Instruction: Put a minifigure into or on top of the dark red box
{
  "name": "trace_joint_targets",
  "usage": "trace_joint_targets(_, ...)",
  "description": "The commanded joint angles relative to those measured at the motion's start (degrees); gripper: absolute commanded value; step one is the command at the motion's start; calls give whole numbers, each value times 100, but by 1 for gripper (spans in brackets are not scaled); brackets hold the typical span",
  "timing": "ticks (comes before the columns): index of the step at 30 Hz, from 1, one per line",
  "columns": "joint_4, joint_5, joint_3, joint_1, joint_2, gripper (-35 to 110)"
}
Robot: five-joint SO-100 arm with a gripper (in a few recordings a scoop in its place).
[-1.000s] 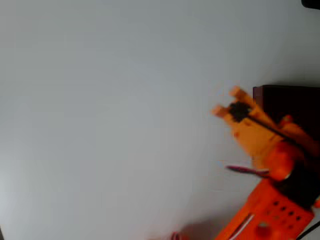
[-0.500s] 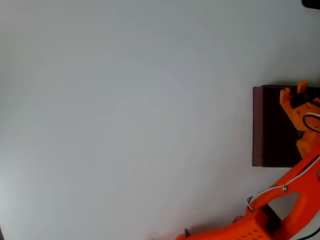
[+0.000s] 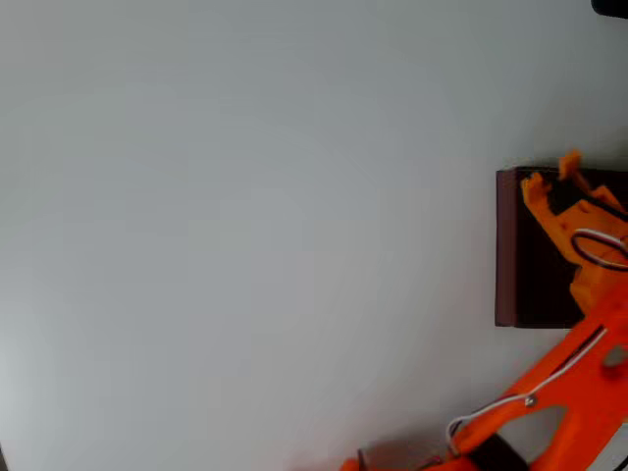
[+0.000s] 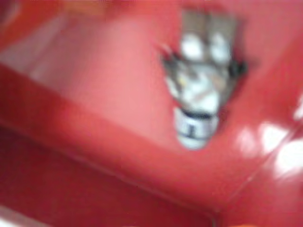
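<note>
The dark red box (image 3: 505, 245) sits at the right edge of the overhead view, with my orange gripper (image 3: 551, 175) over its far end. Both fingers stand apart above the dark inside. The wrist view is blurred. It looks down into the box's red floor (image 4: 94, 99), where the minifigure (image 4: 199, 90) lies flat, grey and white, its head toward the bottom of the picture. No finger touches it there. In the overhead view the arm and the dark inside hide the figure.
The orange arm (image 3: 569, 412) runs from the bottom right corner up over the box. White tabletop (image 3: 245, 226) spreads to the left of the box. A dark object (image 3: 610, 6) shows at the top right corner.
The gripper swung right from the table beside the box to above its inside, then shifted slightly left over the far end. The dark thing seen between its fingers earlier still shows there.
</note>
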Motion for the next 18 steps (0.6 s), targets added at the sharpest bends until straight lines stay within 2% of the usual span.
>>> trace_joint_targets(1, 149, -448, 1178, -598, 1907, 7)
trace_joint_targets(6, -211, -826, 3419, -2338, 4649, 7)
trace_joint_targets(11, -976, -404, 5722, -4456, 7365, 9)
trace_joint_targets(16, -1099, -141, 6855, -6759, 8016, 10)
trace_joint_targets(18, -1644, 0, 7708, -7576, 8587, 8)
